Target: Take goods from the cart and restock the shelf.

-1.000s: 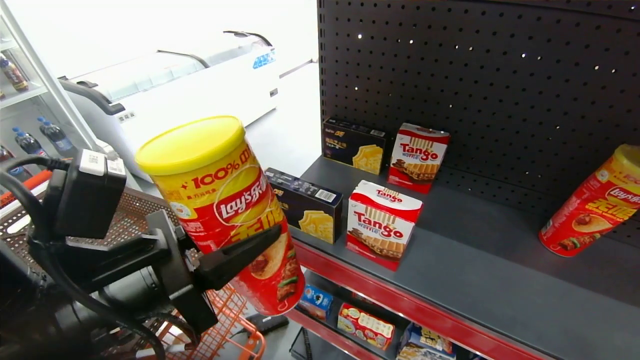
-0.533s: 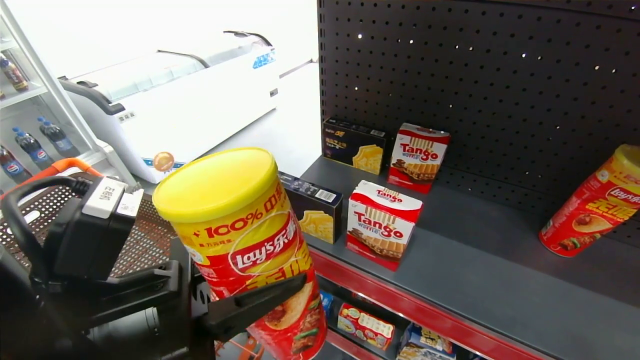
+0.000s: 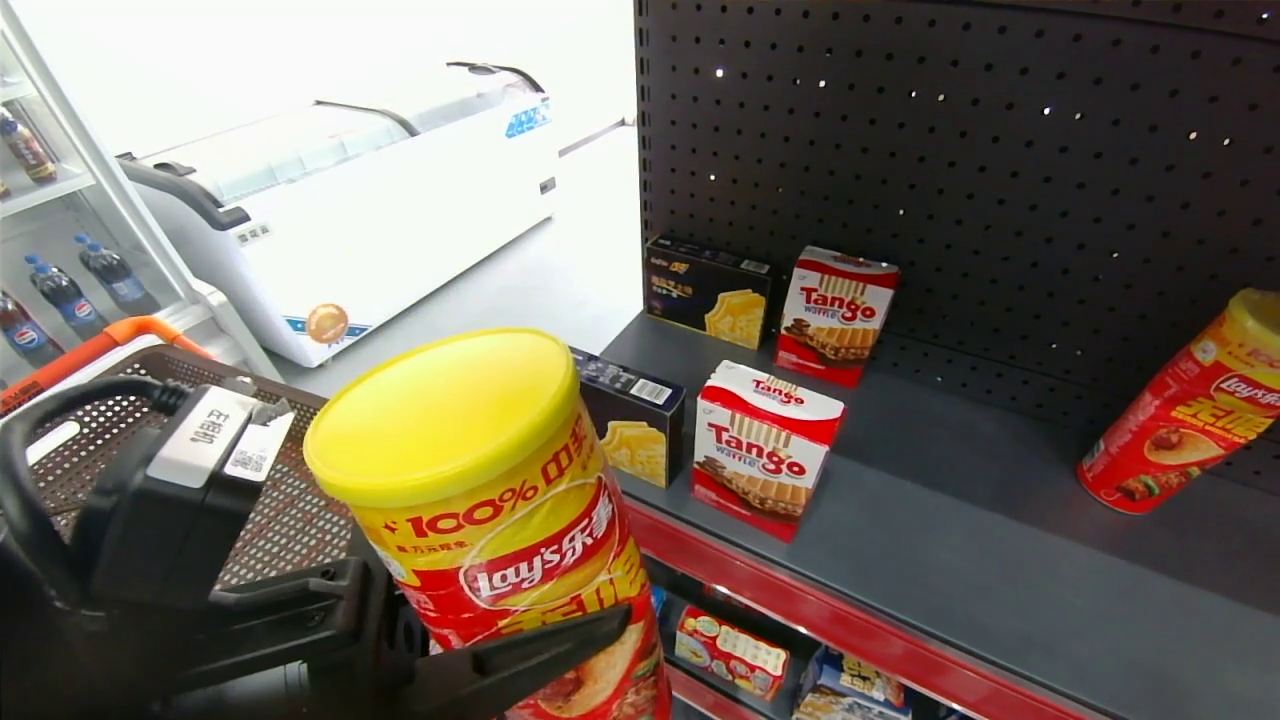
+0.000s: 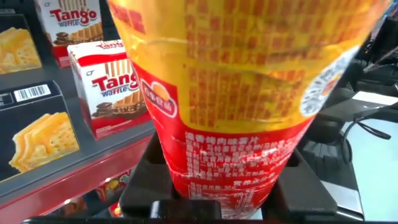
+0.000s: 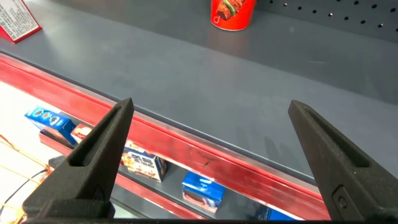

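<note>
My left jaws clench the chip can [image 3: 500,520] off the shelf's [image 3: 1000,560] front edge; my right jaws gape empty. I should lift it over that edge, clear of the wafer boxes [image 3: 765,445].

Two yellow-lidded chip cans [image 3: 500,520], two red-and-white wafer boxes [image 3: 762,450], two dark cracker boxes [image 3: 630,415], one orange-handled cart [image 3: 290,520] at 9 o'clock, one white chest freezer [image 3: 380,200], one shelf [image 3: 1000,560]

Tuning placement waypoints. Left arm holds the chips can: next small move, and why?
Probably carry the chips can right and forward over the shelf. The left gripper holds it off the shelf's left end; bare deck lies between the front wafer box and the other can.
</note>
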Robot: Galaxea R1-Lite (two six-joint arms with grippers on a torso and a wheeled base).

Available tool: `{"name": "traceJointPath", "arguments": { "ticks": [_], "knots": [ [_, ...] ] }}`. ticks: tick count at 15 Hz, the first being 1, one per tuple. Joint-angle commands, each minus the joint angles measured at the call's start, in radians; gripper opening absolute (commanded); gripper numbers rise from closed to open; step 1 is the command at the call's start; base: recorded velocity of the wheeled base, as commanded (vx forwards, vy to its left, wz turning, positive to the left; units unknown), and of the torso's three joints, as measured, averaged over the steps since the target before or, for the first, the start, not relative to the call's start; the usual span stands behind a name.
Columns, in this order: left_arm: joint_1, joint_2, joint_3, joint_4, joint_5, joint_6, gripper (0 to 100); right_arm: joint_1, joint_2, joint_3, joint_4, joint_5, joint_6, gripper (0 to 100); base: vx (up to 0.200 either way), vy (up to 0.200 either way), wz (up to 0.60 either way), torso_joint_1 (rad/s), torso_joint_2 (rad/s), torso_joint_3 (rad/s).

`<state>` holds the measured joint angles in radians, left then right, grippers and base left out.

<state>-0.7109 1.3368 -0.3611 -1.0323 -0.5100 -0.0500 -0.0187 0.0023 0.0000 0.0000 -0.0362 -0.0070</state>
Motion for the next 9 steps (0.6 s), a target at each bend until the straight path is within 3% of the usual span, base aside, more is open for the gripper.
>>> {"name": "traceJointPath", "arguments": {
  "ticks": [1, 3, 9],
  "knots": [
    [-0.007, 0.018, -0.006, 0.0, -0.002, -0.001, 0, 0.0, 0.001, 0.0, 0.0, 0.009, -0.001, 100, 0.0, 0.0, 0.0, 0.0, 0.0, 0.0],
    [-0.048, 0.042, -0.022, -0.002, -0.002, -0.001, 0, 0.0, 0.001, 0.0, -0.002, 0.009, 0.001, 100, 0.0, 0.0, 0.0, 0.0, 0.0, 0.0],
    [-0.061, 0.107, -0.079, -0.003, -0.001, 0.001, 0, 0.0, 0.001, 0.0, -0.002, 0.009, 0.001, 100, 0.0, 0.0, -0.6, 0.003, 0.0, 0.002]
  ]
}}
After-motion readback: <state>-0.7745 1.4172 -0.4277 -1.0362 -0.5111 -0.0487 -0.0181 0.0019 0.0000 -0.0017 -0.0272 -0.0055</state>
